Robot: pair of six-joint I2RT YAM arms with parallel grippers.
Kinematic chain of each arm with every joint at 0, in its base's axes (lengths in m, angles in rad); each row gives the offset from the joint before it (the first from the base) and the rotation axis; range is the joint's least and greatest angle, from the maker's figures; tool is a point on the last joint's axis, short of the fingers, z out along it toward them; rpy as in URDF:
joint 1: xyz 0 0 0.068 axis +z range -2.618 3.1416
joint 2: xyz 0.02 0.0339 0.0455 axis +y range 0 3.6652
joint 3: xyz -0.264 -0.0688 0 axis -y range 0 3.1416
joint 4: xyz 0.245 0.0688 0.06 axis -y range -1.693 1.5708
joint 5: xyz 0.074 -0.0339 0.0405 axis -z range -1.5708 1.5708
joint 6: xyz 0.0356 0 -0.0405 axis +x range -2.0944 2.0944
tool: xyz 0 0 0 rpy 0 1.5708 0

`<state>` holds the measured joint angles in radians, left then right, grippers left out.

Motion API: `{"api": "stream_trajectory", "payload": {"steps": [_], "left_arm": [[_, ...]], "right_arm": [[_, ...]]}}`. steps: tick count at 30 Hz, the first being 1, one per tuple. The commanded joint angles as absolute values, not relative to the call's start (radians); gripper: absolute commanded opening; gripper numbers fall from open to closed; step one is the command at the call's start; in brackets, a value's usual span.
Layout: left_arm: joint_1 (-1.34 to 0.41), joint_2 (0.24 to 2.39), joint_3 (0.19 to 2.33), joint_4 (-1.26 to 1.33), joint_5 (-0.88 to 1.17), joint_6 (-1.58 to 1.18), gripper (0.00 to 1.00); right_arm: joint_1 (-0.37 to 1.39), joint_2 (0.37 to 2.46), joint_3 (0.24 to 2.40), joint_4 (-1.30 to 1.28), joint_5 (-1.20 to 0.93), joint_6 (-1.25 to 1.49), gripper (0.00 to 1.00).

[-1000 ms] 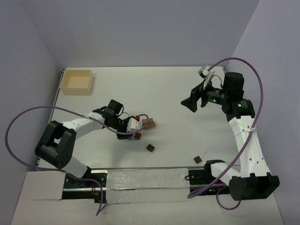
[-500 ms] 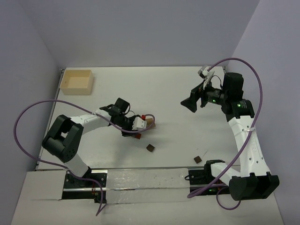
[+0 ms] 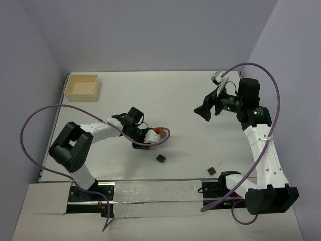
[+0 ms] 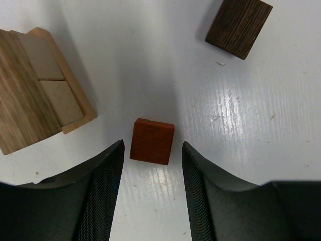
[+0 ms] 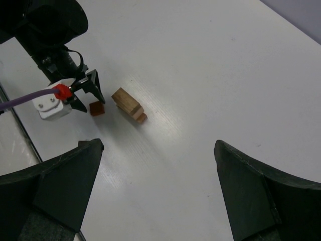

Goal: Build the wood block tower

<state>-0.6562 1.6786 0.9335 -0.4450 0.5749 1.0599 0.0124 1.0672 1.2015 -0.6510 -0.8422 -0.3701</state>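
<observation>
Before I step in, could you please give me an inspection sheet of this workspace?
Surface: white table, no spills seen.
Job's things: tan block stack beside red block, apart; dark brown block and second dark brown block loose, unstacked.
Clutter: pale wooden box, far left corner.
Grippers: left gripper open, astride the red block, not touching; right gripper open, raised, empty.
Cables: left purple cable loops near the stack; right purple cable arcs overhead.
Surroundings: lilac walls; nothing else seen.
</observation>
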Motion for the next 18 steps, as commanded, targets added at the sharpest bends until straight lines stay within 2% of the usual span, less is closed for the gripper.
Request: {"api": "stream_trajectory", "payload": {"steps": [1,8,12,18], "left_arm": [[-0.673,1.69,0.969,-0.471,0.575,1.089,0.55],[-0.697,1.694,0.96,-0.481,0.552,1.092,0.52],[-0.7,1.688,0.956,-0.482,0.549,1.081,0.39],[-0.703,1.622,0.927,-0.495,0.558,1.043,0.28]], "right_arm": [[0.008,1.058,1.201,-0.637,-0.841,-0.388,1.0],[0.008,1.057,1.202,-0.643,-0.838,-0.397,1.0],[0.008,1.055,1.201,-0.641,-0.839,-0.4,1.0],[0.006,1.057,1.203,-0.642,-0.841,-0.404,1.0]]}}
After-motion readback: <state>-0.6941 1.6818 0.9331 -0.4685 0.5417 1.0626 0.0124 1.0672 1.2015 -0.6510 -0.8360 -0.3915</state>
